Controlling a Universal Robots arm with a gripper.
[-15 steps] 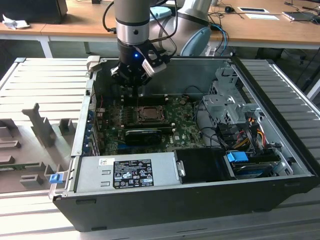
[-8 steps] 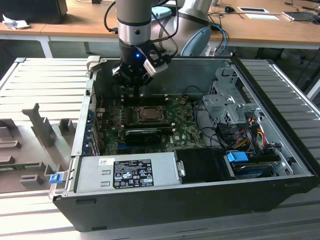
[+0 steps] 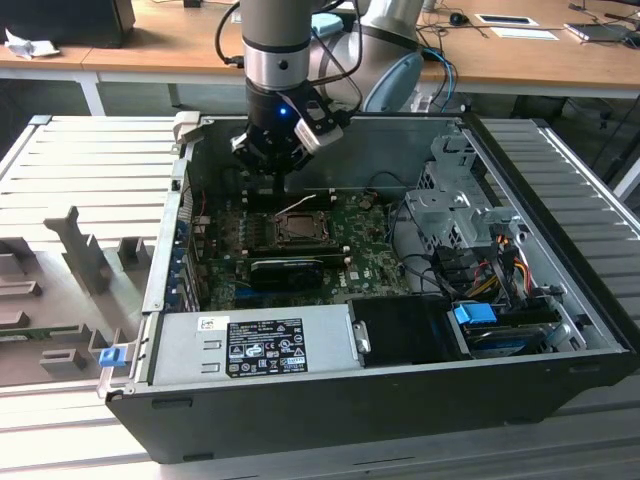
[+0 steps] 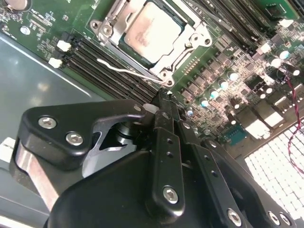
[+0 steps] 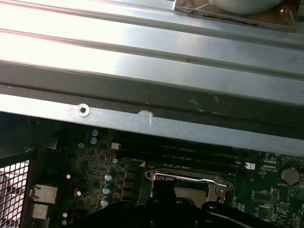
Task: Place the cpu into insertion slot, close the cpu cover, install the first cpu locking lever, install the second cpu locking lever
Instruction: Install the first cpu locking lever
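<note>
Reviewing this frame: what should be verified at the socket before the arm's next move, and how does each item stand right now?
1. The cpu is seated in the insertion slot: ok, its grey top lies level inside.
2. The cpu cover is down around the chip: ok, the frame lies flat.
3. The wire locking lever is latched: not ok, its free end stands off over the memory slots.
4. The other locking lever is latched: cannot tell.
5. The pincer is near the socket corner where the wire lever hinges: ok.
</note>
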